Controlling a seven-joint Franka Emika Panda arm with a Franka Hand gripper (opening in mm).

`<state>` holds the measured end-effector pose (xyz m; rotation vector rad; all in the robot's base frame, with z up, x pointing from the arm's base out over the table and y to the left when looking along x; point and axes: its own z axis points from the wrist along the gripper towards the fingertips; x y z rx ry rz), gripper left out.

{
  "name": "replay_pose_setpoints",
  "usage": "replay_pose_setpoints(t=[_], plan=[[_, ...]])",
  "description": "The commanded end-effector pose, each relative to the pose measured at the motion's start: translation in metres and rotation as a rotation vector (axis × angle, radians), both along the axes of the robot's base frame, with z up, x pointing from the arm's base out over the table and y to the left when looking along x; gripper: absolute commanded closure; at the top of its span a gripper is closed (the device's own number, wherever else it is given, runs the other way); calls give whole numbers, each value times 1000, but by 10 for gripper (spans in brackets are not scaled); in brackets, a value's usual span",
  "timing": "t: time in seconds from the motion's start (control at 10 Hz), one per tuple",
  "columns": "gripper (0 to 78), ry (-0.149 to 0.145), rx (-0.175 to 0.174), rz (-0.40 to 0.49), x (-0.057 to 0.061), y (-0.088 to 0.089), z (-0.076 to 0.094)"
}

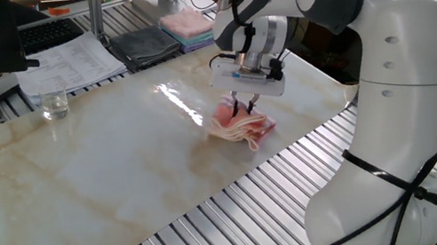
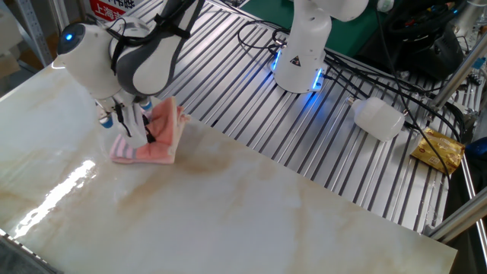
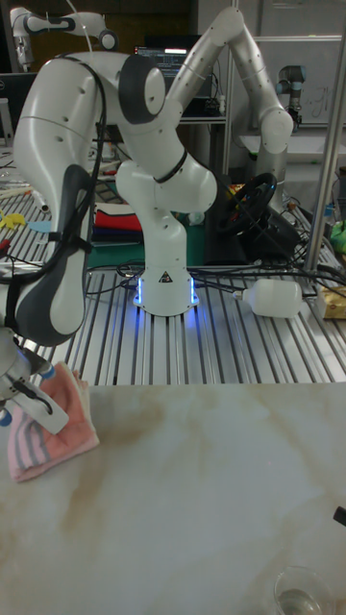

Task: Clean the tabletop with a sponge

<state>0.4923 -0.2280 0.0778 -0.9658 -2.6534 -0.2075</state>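
Pinching towel from above — pincer, pressed onto tabletop edge

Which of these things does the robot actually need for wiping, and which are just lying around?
Needed:
towel
tabletop
gripper, pressing on the towel

Lying around:
glass
dark cloth
papers
white bottle
yellow packet

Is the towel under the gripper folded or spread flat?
Folded. The towel shows stacked layers at its edge in both fixed views, bunched under the gripper, not lying in one flat sheet on the tabletop.
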Motion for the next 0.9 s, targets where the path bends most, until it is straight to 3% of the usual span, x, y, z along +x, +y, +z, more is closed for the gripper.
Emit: replay_pose_setpoints(t=[0.1,0.2,0.4,0.6,0.7,0.9], plan=[[764,-17,-4,28,1,-1,2],[764,-19,-4,21,3,5,1],[764,-45,1,23,16,39,-4],[764,-50,6,21,25,60,-6],[764,-50,6,20,27,64,-5],[764,-53,17,14,25,93,-11]])
